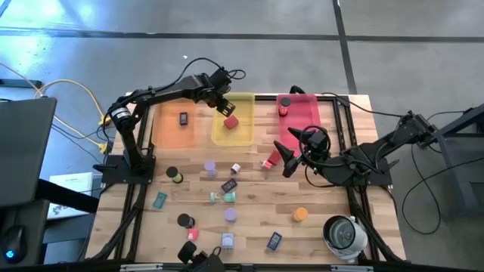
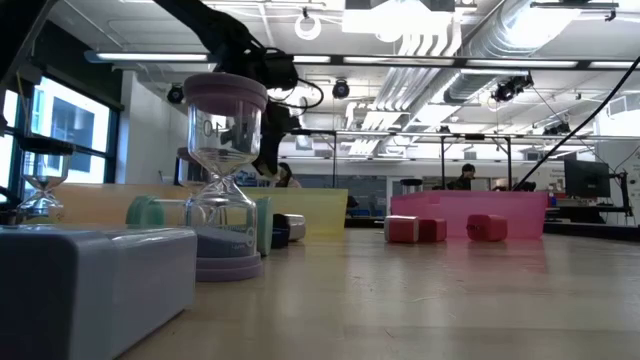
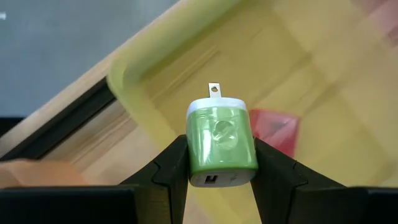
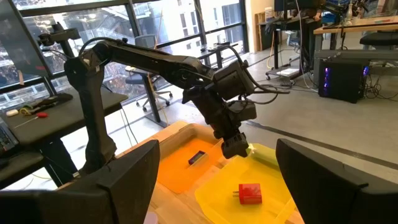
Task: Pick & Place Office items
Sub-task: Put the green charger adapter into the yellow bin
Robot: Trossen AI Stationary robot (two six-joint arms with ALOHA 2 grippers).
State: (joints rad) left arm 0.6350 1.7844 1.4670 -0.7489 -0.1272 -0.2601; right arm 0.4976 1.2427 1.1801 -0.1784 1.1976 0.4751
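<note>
My left gripper (image 1: pixel 226 108) hangs over the yellow tray (image 1: pixel 243 132) at the table's far side, shut on a small green charger (image 3: pixel 221 140) with a white cap and metal prongs. A red cube-shaped plug (image 1: pixel 231 121) lies on the tray floor just below it, also seen as a red cube (image 4: pixel 250 193) in the right wrist view. My right gripper (image 1: pixel 282 160) waits open above the table's middle right, level, facing the left arm. More office items lie scattered on the wood. My left gripper pinches the green charger by its two side faces (image 3: pixel 193 152), near its socket end, between the two fingers (image 3: pixel 171 171). The fingers slant down from above and lie along the charger. Its pronged end (image 3: pixel 214 90) points past the fingertips. It hangs clear of the tray.
An orange tray (image 1: pixel 172 130) holds a dark rectangle (image 1: pixel 183 119); a pink tray (image 1: pixel 306 121) holds a red piece (image 1: pixel 283 106). Discs, cubes and an hourglass (image 2: pixel 225 170) lie on the near half. A large white-grey round device (image 1: pixel 344 234) stands near right.
</note>
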